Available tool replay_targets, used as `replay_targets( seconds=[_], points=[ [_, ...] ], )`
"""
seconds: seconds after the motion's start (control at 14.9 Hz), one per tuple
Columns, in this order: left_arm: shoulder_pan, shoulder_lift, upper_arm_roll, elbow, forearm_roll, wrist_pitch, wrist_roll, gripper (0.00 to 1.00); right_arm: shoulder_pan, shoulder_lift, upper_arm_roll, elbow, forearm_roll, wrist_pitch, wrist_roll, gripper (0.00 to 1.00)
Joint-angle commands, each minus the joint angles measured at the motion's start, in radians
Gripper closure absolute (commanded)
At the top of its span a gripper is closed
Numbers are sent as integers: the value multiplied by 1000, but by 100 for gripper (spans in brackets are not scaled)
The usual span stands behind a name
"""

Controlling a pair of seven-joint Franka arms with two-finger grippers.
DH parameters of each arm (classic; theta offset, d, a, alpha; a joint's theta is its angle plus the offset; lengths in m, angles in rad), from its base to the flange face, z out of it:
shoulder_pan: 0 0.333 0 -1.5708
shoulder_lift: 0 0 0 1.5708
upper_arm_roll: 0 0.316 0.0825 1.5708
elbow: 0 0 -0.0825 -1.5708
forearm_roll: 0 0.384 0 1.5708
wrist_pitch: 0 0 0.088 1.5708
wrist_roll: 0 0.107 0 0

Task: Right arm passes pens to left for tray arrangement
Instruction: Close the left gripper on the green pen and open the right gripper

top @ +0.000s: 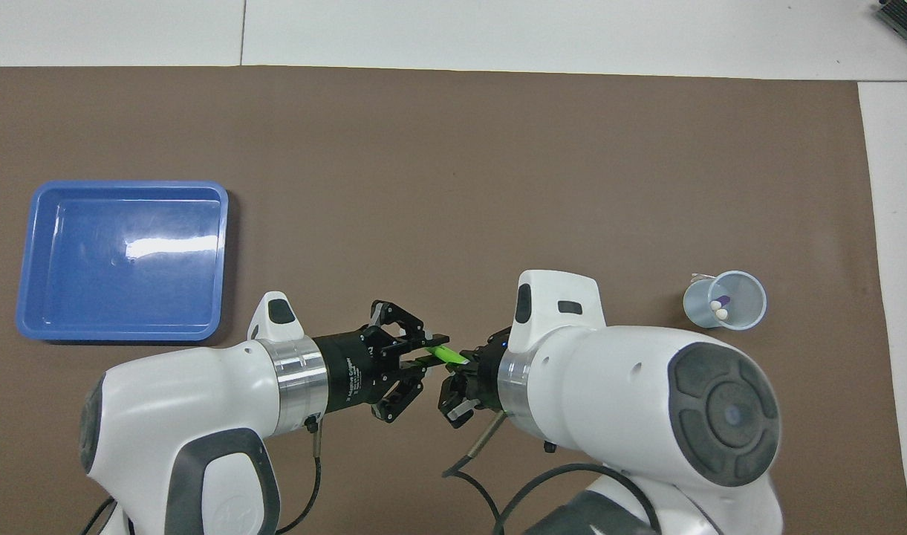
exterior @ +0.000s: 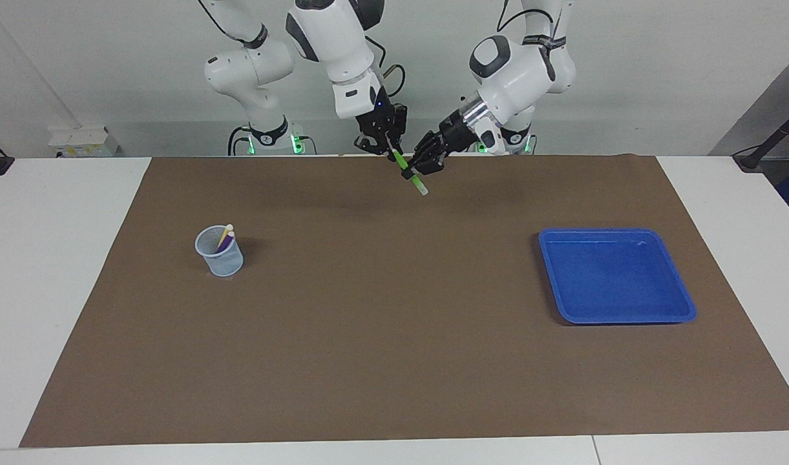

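A green pen (exterior: 410, 173) (top: 444, 354) with a pale tip hangs slanted in the air over the brown mat's edge by the robots, midway along the table. My right gripper (exterior: 390, 150) (top: 462, 362), the one with the blue light, is shut on the pen's upper end. My left gripper (exterior: 413, 170) (top: 429, 355) is shut on its middle. A yellow pen and a purple pen (exterior: 225, 236) (top: 720, 303) stand in a translucent cup (exterior: 220, 256) (top: 735, 299) toward the right arm's end. The blue tray (exterior: 617, 276) (top: 122, 260) lies empty toward the left arm's end.
The brown mat (exterior: 394, 323) covers most of the white table. The cup and the tray are the only things standing on it. Both arms' bulky white links fill the near part of the overhead view.
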Motion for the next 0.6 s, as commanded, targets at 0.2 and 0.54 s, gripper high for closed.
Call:
replay_targets(
  seconds=[0.2,0.54],
  points=[
    [43,-41,0,-6,17,-74,-11,100,-67,-16,-12,-10,9,-51,-4,30],
    [100,-41,0,2,139,-129,23,100,-235,-29,-25,29,-8,-244,-13,0]
  ],
)
